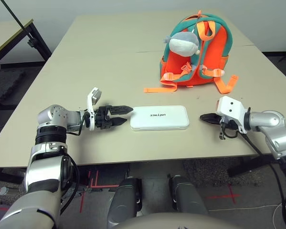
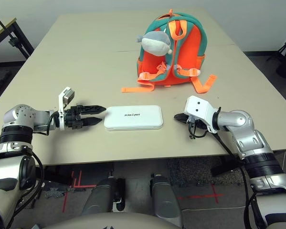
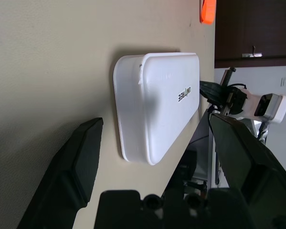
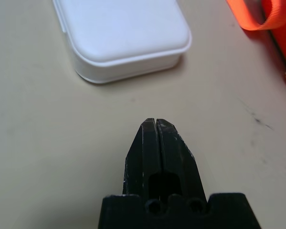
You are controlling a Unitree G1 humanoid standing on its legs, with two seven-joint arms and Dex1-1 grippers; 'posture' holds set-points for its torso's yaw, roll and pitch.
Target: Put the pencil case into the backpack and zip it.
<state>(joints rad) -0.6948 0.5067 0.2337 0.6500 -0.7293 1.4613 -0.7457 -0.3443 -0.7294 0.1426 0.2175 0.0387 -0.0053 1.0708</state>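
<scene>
The white pencil case (image 1: pixel 159 118) lies flat near the table's front edge, dark lettering on its lid. Just left of its short end my left gripper (image 1: pixel 126 116) stands open, its fingertips a little short of the case (image 3: pixel 157 105) and pointing at it. On the case's right, a small gap away, my right gripper (image 1: pixel 203 117) rests shut with nothing in it, tips toward the case (image 4: pixel 123 33). The orange backpack (image 1: pixel 200 50) with teal trim stands farther back, right of centre, a grey-white plush toy (image 1: pixel 183 44) on its front.
Orange straps (image 1: pixel 157 88) trail from the backpack onto the table toward the case. A seam (image 1: pixel 147 51) crosses the beige table behind the backpack. A second table (image 1: pixel 9 31) with dark legs stands at the far left.
</scene>
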